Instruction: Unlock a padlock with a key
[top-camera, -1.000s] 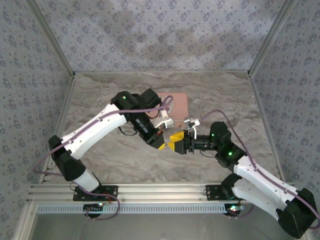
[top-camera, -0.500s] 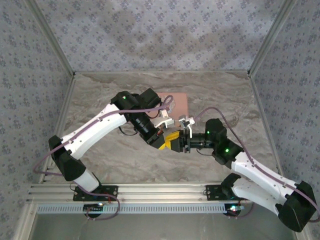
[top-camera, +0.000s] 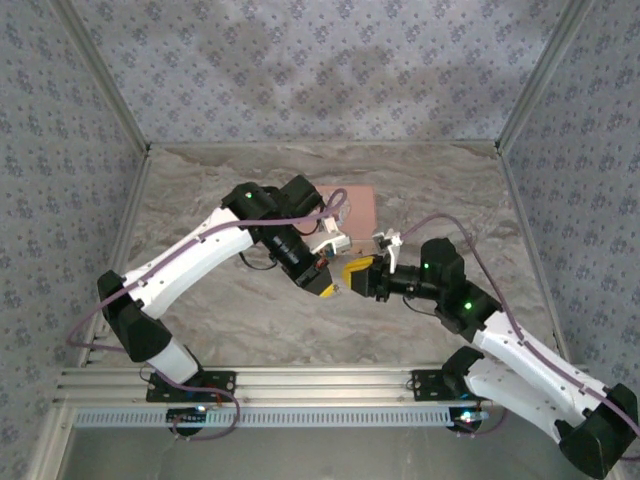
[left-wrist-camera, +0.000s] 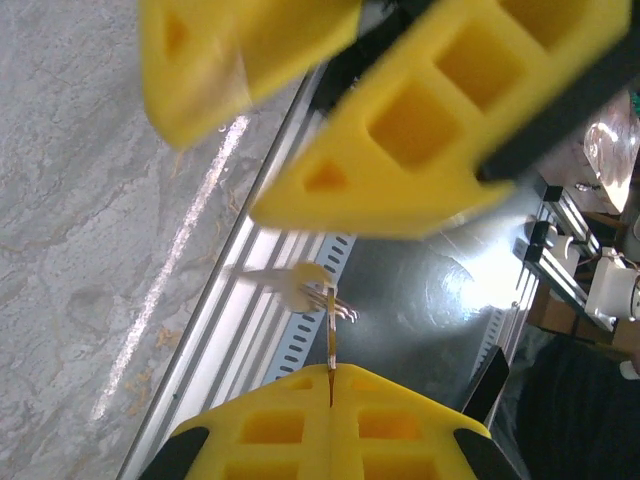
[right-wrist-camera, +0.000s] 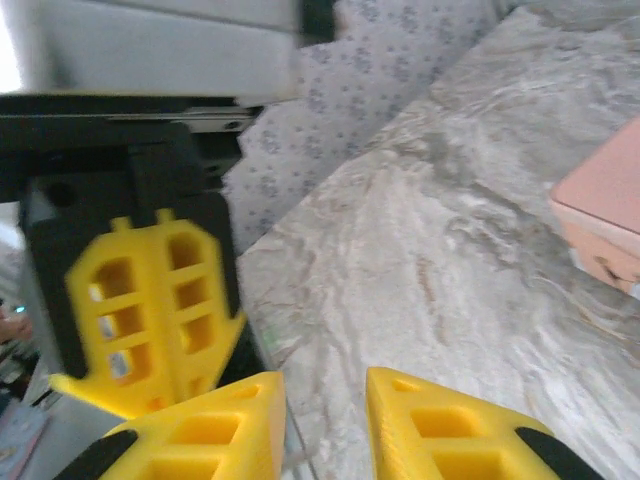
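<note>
Your left gripper (top-camera: 325, 285) has its fingers pressed together on the key (left-wrist-camera: 300, 285). In the left wrist view a thin metal edge rises straight out of the seam between the yellow pads, and the pale end of the key stands just beyond it, in the air above the table (top-camera: 220, 310). Your right gripper (top-camera: 352, 272) sits just in front of it, tip to tip. Its fingers are spread with a clear gap between them, and nothing shows in that gap. The pink tin (top-camera: 358, 205) lies behind both grippers, apart from them.

Expect the key to be very light, stiff and smooth. It weighs almost nothing, so the worry is not dropping it under load. The worry is that it may twist or slide between the soft pads once its tip meets resistance. From what you can see, only a narrow part of it is clamped, seen edge-on, so it is likely to pivot if pushed off-axis.

If you pass it across, take it by the flat, broad end with the pads on its two faces, and leave the toothed end free. Close the right fingers fully before you release the left ones. Keep any push in line with the shaft. The padlock is probably small and hard too, so hold its body firmly.
</note>
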